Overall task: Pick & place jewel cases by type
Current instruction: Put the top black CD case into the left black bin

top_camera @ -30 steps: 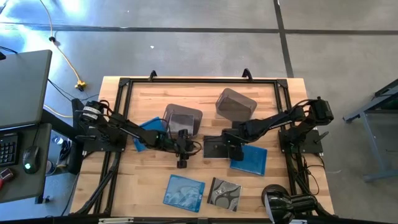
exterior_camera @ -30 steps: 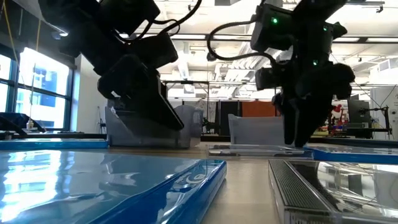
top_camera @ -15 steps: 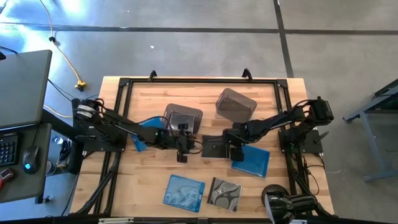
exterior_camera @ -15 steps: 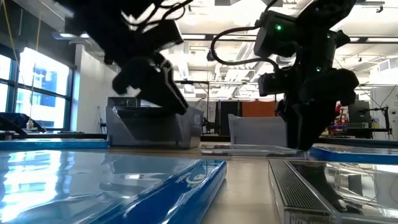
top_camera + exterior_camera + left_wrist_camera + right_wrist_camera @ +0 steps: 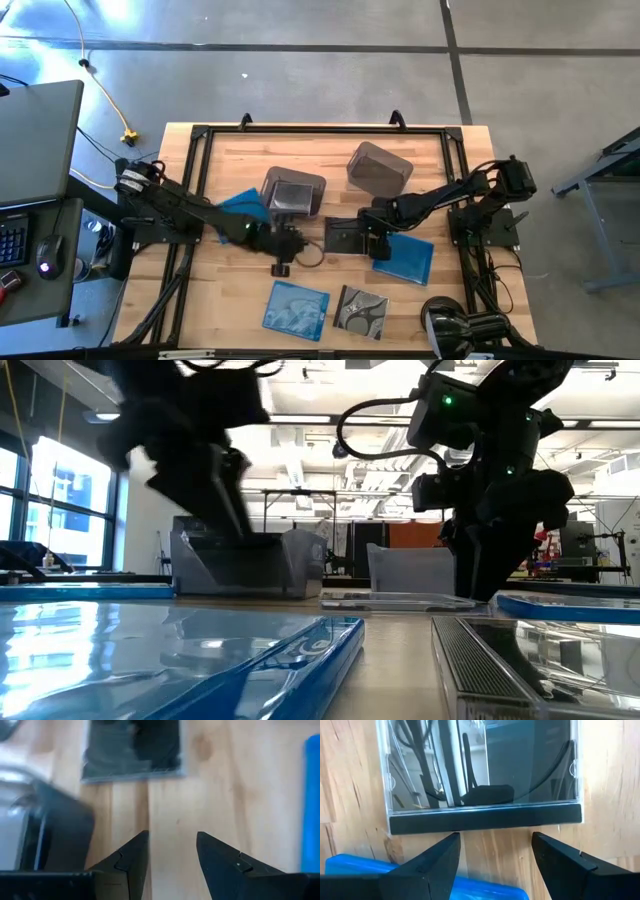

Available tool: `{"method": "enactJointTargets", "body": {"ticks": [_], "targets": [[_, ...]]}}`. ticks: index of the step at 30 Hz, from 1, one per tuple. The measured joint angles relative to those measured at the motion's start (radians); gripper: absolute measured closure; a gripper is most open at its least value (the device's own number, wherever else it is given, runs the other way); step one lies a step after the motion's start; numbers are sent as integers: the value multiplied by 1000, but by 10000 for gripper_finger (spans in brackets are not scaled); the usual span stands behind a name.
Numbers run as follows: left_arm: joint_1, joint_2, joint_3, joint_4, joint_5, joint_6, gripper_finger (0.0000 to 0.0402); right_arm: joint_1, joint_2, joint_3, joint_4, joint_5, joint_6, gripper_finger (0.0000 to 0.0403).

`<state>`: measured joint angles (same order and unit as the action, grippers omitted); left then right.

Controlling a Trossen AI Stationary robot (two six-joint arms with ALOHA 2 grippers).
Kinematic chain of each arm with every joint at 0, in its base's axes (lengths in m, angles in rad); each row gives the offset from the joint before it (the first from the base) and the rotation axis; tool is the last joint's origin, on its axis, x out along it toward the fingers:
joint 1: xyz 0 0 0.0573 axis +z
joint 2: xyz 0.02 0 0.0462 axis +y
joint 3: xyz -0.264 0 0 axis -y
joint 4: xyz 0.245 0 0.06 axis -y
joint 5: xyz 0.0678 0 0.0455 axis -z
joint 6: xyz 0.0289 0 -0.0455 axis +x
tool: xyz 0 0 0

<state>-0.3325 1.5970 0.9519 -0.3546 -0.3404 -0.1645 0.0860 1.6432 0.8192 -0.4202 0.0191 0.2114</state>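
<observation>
Sorting's mid-way on the wooden bench [image 5: 240,150]. The two grey bins sit up top: the left bin [image 5: 295,190] at about 11 o'clock of centre has a dark case inside I think, while the right bin [image 5: 379,167] at 1 o'clock I can't tell.

The right tool [image 5: 372,243] hangs with its jaws spread and empty just off the edge of the black jewel case [image 5: 480,770] at centre. Next it needs to straddle that edge and pinch.

The left tool [image 5: 283,256] hovers at 7 o'clock of the left bin, parted and holding nothing.

Loose cases: plain blue case [image 5: 402,256] at 4 o'clock, another blue case [image 5: 240,210] at 9, cloud-patterned blue case [image 5: 296,308] and silvery case [image 5: 361,311] down at 6.
</observation>
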Motion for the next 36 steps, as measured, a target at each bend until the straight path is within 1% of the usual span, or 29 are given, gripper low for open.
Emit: {"method": "enactJointTargets", "body": {"ticks": [3, 5, 8, 10, 12, 15, 16, 20, 25, 31, 36], "targets": [[-42, 6, -33, -3, -174, -126, 245, 0, 0, 0, 3, 2, 0, 159], [-64, 7, -59, -4, -253, -224, 258, 0, 0, 0, 6, 2, 0, 159], [-71, 27, -94, 4, -322, -438, 290, 0, 0, 0, 6, 2, 1, 159], [-67, 27, -117, 8, -348, -574, 314, 0, 0, 0, 7, 2, 1, 159], [-54, 31, -137, 19, -379, -652, 336, 0, 0, 0, 10, 2, 1, 159], [-26, 37, -161, 7, -405, -722, 362, 0, 0, 0, 20, 3, 2, 159], [-8, 37, -164, 16, -400, -729, 368, 0, 0, 0, 20, 3, 2, 159], [71, 57, -179, 7, -330, -720, 379, 0, 0, 0, 22, 3, 2, 159], [158, 71, -176, 33, -331, -654, 380, 0, 0, 0, 24, 4, 2, 159], [248, 71, -176, 189, -320, -489, 380, 0, 0, 0, 22, 4, 1, 159], [325, 71, -176, 297, -220, -407, 380, 0, 0, 0, 21, 4, 15, 159]]}}
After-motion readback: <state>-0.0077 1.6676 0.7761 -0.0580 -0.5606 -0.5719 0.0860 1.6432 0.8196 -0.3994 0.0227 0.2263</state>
